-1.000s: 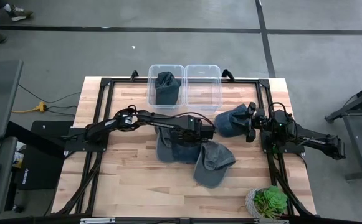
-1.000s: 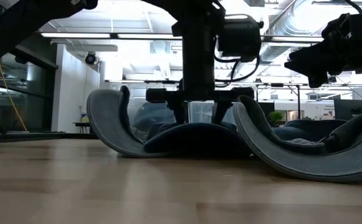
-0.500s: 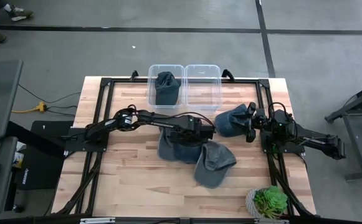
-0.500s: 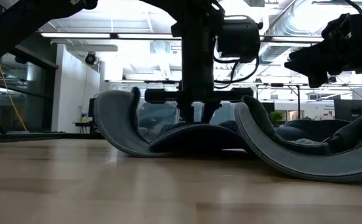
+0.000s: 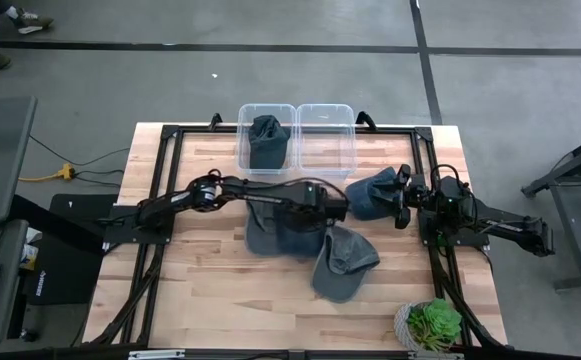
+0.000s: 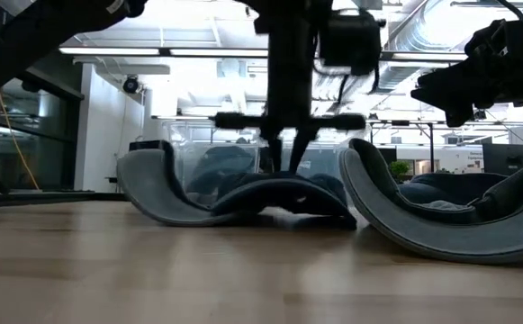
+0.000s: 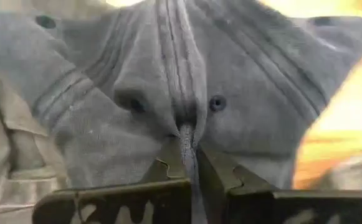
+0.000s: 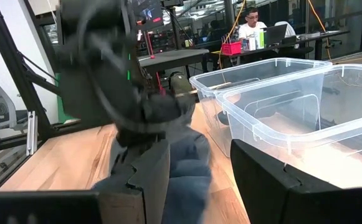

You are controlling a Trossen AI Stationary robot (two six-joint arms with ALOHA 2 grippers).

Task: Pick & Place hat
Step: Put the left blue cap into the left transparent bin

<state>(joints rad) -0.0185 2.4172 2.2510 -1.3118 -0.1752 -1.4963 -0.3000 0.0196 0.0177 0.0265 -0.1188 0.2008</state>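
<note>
A grey-blue hat point(image 5: 273, 235) lies mid-table, with my left gripper point(image 5: 317, 208) shut on its crown from above. In the low view its curled brim point(image 6: 148, 184) rests on the table. A second hat point(image 5: 345, 262) lies upside down nearer the front edge, resting on its crown. A third, darker hat point(image 5: 370, 195) lies on the table below my right gripper point(image 5: 400, 197), which is raised at the table's right side. Another hat point(image 5: 267, 140) stands in the left clear bin point(image 5: 245, 150). My left gripper pinches a narrow fold of the crown's cloth point(image 7: 185, 134) between its two fingers, at the top of the crown. The fingers point down from above. The hat's middle point(image 6: 284, 184) is pulled up into a peak while its brim stays on the table. My right gripper is part open, with nothing between its two fingers. The fingers lie level and point toward the table's left.
Two clear bins point(image 5: 327, 135) stand side by side at the far edge. A potted plant point(image 5: 433, 322) sits at the near right corner. A black frame point(image 5: 160, 190) runs around the table. A person point(image 8: 252, 18) sits at desks in the room beyond.
My left gripper has shut on the middle hat's crown and gone up a little. The crown's middle is drawn up into a peak, and the hat has slid slightly toward the table's left with its brim staying on the wood.
</note>
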